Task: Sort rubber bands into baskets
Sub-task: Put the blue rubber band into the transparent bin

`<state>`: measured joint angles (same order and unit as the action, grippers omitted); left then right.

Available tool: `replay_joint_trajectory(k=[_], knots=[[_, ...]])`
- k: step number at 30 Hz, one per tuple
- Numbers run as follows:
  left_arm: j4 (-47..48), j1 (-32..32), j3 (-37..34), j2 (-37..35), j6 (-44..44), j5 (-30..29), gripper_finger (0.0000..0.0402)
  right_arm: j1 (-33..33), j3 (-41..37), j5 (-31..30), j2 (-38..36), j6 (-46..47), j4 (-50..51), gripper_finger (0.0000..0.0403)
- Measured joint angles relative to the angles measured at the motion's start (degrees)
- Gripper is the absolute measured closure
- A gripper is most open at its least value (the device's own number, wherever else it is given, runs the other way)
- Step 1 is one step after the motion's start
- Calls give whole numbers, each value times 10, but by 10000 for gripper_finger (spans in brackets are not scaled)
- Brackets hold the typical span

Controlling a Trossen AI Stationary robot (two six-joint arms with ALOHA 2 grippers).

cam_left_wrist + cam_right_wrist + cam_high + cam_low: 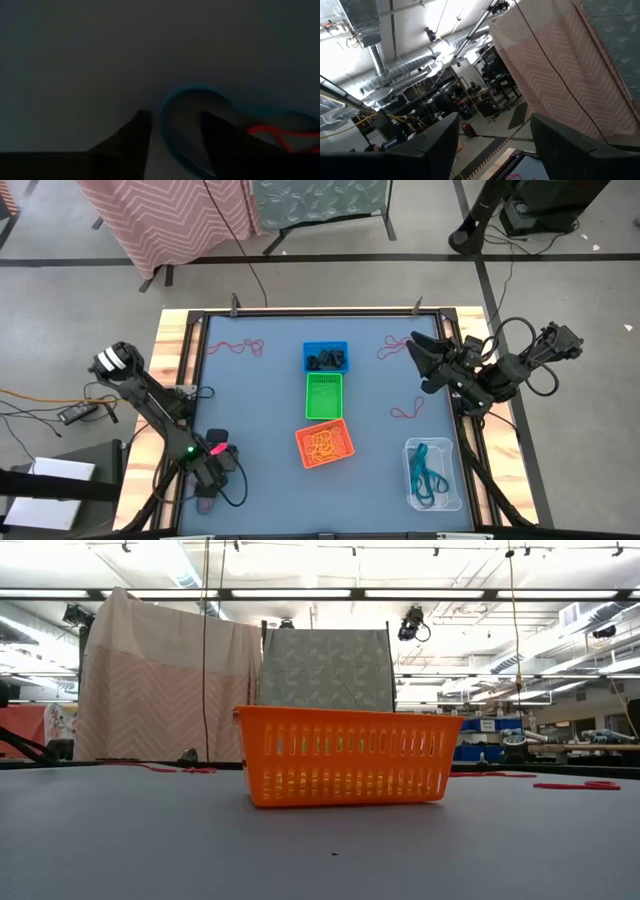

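Rubber bands are lying in several places on the grey table. Red bands are sitting at the far left of the table, more red ones at the far right, and one red loop is lying alone on the right side, near the right gripper. Three small baskets are standing in a row down the middle: the blue basket farthest, holding dark bands; the green basket touching it on the near side; the orange basket nearest and slightly turned, holding orange bands. In the low view the orange basket is filling the centre and hiding the other two. A clear tub is standing at the near right corner, holding teal bands.

The left gripper is pointing down at the near left edge of the table. Its wrist view is very dark; the left gripper is showing its fingers spread, with a teal band looping around one finger and a red band just beside it. Whether either band is pinched, I cannot tell.

The right gripper is hanging over the far right of the table, tilted upward, with the right gripper showing its fingers spread and nothing between them.
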<state>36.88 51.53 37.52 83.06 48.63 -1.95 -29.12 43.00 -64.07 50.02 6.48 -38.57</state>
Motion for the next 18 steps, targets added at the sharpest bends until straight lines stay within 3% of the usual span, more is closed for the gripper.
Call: replay_joint_trajectory(k=[5,6,10,14,18], knots=[[12,-21,22,2,14,-23,372,0,0,0,0,5,0,147],[17,-30,30,-1,15,-41,384,0,0,0,0,10,0,147],[66,-84,109,-28,-6,-137,396,0,0,3,0,15,-1,147],[95,-145,218,-38,-95,-225,397,0,0,7,0,18,-3,147],[92,-201,320,-34,-190,-246,399,0,0,7,0,39,-3,147]])
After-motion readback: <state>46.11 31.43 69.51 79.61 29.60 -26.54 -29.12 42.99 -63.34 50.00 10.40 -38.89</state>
